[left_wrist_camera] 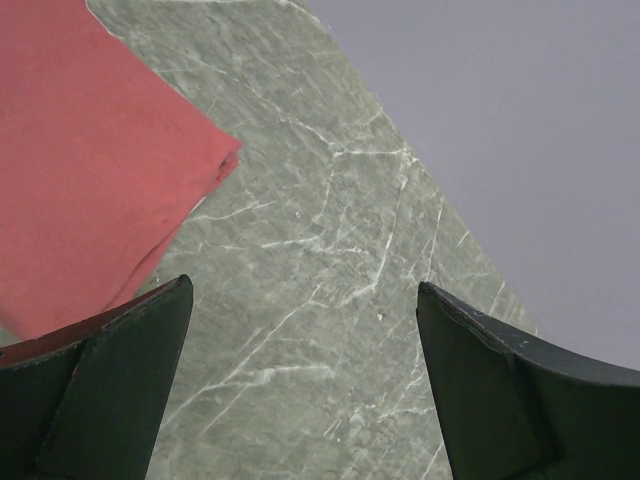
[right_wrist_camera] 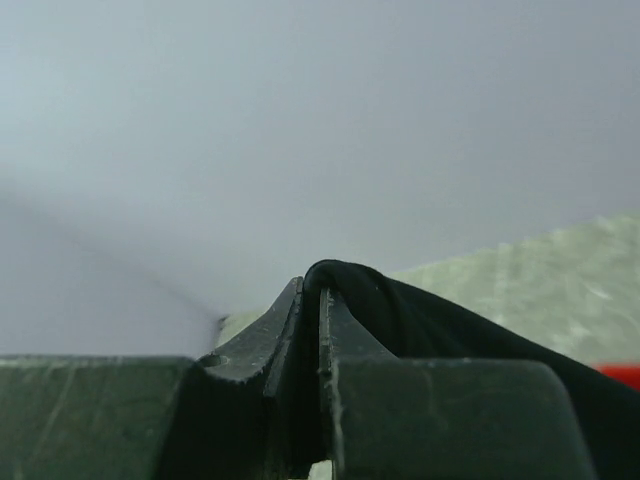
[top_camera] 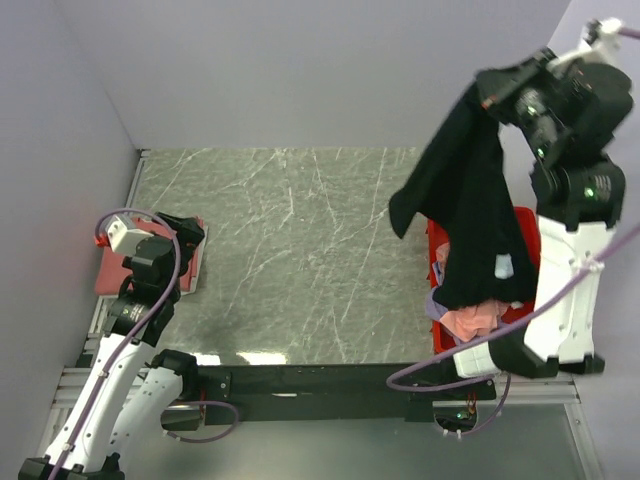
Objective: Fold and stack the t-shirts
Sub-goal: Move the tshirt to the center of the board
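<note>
Hanging at upper right, the black t-shirt (top_camera: 465, 200) is clamped in the right gripper (right_wrist_camera: 311, 292), likely to clear the red bin (top_camera: 527, 235); the left gripper (left_wrist_camera: 305, 290) gapes empty.

Black t-shirt (top_camera: 460, 200), white neck label (top_camera: 503, 267), at 3 o'clock; pink t-shirt (top_camera: 470, 322), lavender t-shirt (top_camera: 437, 305) and red bin (top_camera: 526, 235) at 4 o'clock; salmon-red t-shirt (top_camera: 110, 272) at 9 o'clock; table (top_camera: 290, 250) grey-green marble, white-veined; wall (top_camera: 300, 70) pale lavender-grey.

A black t-shirt (top_camera: 465, 200) is held up at the right by the right gripper (top_camera: 487, 93) above the red bin (top_camera: 525, 225).
</note>
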Available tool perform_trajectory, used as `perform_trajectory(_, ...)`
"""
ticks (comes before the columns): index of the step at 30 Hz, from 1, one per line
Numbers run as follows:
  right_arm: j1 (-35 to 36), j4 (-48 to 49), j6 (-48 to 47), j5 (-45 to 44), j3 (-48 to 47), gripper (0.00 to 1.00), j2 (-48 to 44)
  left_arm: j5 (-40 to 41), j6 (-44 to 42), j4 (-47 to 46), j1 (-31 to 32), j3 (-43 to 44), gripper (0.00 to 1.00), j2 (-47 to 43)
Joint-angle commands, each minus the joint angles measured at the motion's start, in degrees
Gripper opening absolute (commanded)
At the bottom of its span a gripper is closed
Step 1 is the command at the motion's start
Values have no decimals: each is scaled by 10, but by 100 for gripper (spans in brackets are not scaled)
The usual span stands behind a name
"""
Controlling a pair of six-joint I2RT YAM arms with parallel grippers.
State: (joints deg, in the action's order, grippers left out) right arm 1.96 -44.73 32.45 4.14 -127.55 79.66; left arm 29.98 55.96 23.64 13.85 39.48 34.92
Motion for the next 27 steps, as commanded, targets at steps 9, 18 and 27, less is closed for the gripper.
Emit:
perform_trajectory(9,264,198,-54,21,-120,0,145,-43,47,57,1,56,99,-5)
perform_trajectory(18,358,336,-45,-36,-108,0,188,-77,56,84,0,55,99,-35)
perform_trajectory(27,359,356,-10,-22,177,0,110,-125,62,71,1,25,99,-42)
